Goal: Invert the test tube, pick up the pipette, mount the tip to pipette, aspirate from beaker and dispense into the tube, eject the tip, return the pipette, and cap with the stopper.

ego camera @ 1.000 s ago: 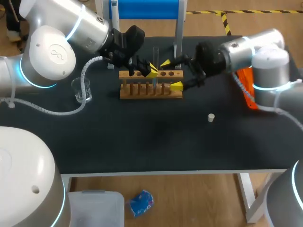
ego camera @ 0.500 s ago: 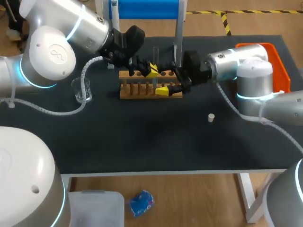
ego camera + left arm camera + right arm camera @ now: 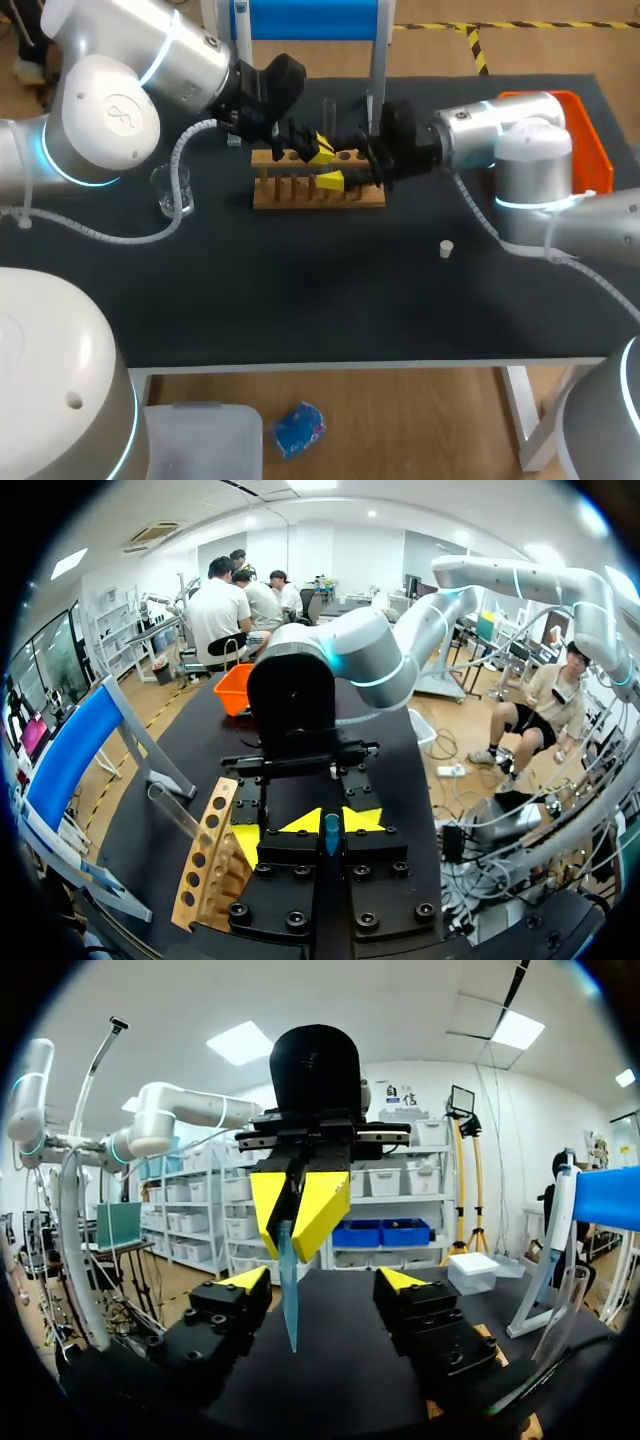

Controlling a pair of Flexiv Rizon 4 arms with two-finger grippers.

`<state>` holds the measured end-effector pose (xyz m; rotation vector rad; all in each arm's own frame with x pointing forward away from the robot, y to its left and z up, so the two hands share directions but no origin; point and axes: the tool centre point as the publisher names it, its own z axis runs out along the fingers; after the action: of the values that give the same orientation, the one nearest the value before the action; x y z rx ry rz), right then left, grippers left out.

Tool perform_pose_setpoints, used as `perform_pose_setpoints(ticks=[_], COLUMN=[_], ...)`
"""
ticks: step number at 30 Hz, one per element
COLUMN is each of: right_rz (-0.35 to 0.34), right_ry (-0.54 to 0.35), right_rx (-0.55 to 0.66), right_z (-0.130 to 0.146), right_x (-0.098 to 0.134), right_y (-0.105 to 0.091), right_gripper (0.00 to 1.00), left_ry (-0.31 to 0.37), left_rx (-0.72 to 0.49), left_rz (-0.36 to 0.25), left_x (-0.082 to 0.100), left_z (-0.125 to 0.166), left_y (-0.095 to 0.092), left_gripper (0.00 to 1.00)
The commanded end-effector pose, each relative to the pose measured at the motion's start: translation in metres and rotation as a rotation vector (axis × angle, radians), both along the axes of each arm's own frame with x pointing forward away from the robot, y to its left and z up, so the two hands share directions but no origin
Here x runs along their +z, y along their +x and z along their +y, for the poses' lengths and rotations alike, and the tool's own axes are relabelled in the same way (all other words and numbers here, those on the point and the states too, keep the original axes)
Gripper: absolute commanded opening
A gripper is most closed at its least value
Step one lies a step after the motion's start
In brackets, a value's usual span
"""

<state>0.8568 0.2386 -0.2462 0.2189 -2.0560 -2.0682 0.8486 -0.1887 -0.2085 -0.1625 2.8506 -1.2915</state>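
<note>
My left gripper (image 3: 320, 150) hovers over the wooden rack (image 3: 318, 192), shut on a thin bluish pipette tip (image 3: 288, 1290) that hangs down from its yellow tips. From the left wrist, the pipette tip shows end-on between the shut tips (image 3: 331, 820). My right gripper (image 3: 335, 168) has come in from the right to the same spot. Its fingers (image 3: 245, 1280) stand open on either side of the pipette tip without touching it. The glass beaker (image 3: 172, 190) stands left of the rack. The small white stopper (image 3: 446, 248) lies on the mat, front right.
A clear test tube (image 3: 326, 112) stands in the rack. A blue-topped stand (image 3: 310, 20) is at the table's back edge. An orange tray (image 3: 572, 120) sits at the far right behind my right arm.
My right gripper has moved left to the rack, up to the held pipette tip, and its fingers have drawn closer together. The left arm has not moved.
</note>
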Motion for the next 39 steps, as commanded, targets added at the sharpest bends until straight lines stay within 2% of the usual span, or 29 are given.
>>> perform_pose_setpoints(ticks=[1,4,10,12,21,22,28,39], right_rz=[-0.001,-0.002,-0.004,-0.004,-0.007,-0.007,-0.008,-0.043], right_ry=[-0.001,-0.004,-0.016,-0.015,-0.01,-0.009,-0.004,-0.014], right_rx=[-0.001,-0.002,-0.006,-0.007,-0.007,-0.008,-0.015,-0.001], right_z=[0.002,0.002,0.001,0.001,-0.001,-0.002,-0.016,-0.066], right_x=[0.0,0.0,0.0,0.001,0.002,0.002,0.002,0.0], right_y=[0.0,0.001,0.002,0.002,0.002,0.002,-0.002,-0.016], right_gripper=[0.33,0.2,0.1,0.0,0.0,0.0,0.0,0.0], left_ry=[0.002,0.002,0.002,0.002,0.002,0.002,0.002,0.002], left_rx=[-0.001,-0.001,-0.001,-0.001,-0.001,-0.001,-0.001,-0.001], left_rz=[0.002,0.002,0.002,0.002,0.002,0.002,0.002,0.002], left_x=[0.001,0.001,0.001,0.001,0.001,0.001,0.001,0.001], left_z=[0.0,0.0,0.0,0.0,0.0,0.0,0.0,0.0], left_y=[0.0,0.0,0.0,0.0,0.0,0.0,0.0,0.0], left_gripper=[0.0,0.0,0.0,0.0,0.0,1.0,1.0,1.0])
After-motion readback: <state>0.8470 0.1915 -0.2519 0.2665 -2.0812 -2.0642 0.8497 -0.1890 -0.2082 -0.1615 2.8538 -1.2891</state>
